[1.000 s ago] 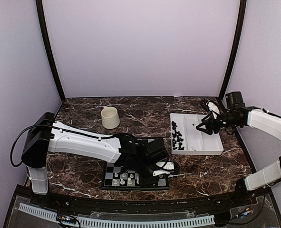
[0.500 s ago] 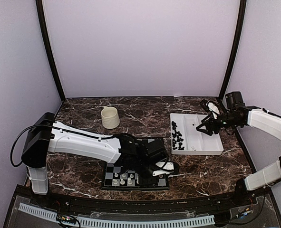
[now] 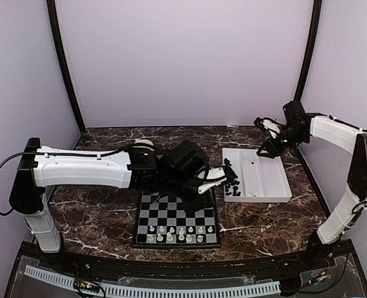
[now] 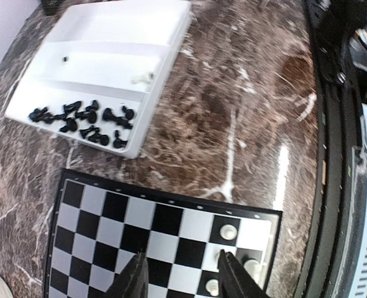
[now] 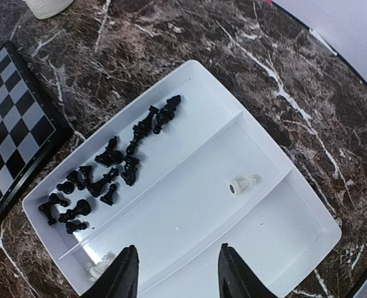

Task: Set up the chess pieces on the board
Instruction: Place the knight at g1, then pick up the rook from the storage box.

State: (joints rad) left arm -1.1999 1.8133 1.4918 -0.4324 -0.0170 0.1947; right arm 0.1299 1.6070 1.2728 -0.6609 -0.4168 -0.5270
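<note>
We see the flat square black-and-light-grey checked chessboard (image 3: 177, 214) lying on the dark brown marbled desk (image 3: 264, 226), near the front edge, centre-left. Tiny white plastic chessmen (image 3: 171, 233) stand on its two nearest rows, roughly ten. They are too small for us to name the types. The white left arm (image 3: 84, 171) reaches across just beyond the board's far edge, and its dark wrist covers part of that rim in the top view. The left pincer (image 4: 182, 257) is released. In the left wrist view its two black fingers (image 4: 135, 279) stand apart with only board squares between them, and the frame bottom cuts off their bases. There a few white men sit right by the right-hand finger, partly hidden by it.

The white compartmented rectangular plastic tray (image 3: 267, 186) sits on the desk right of the board, apart from it. Tiny black plastic chessmen (image 3: 231, 179) lie jumbled in the compartment nearest the board. They overlap, so we cannot count them. One white piece (image 5: 242, 184) lies on its side in the middle compartment. Another pale piece (image 5: 100, 268) at that compartment's end is half hidden behind a finger. The right pincer (image 5: 177, 248) hangs above the tray's far edge, toward the right, released, with nothing between its fingers. A cream cylindrical cup (image 3: 143, 143) is mostly hidden behind the left arm in the top view, and the top edge of the right wrist view cuts it off.
</note>
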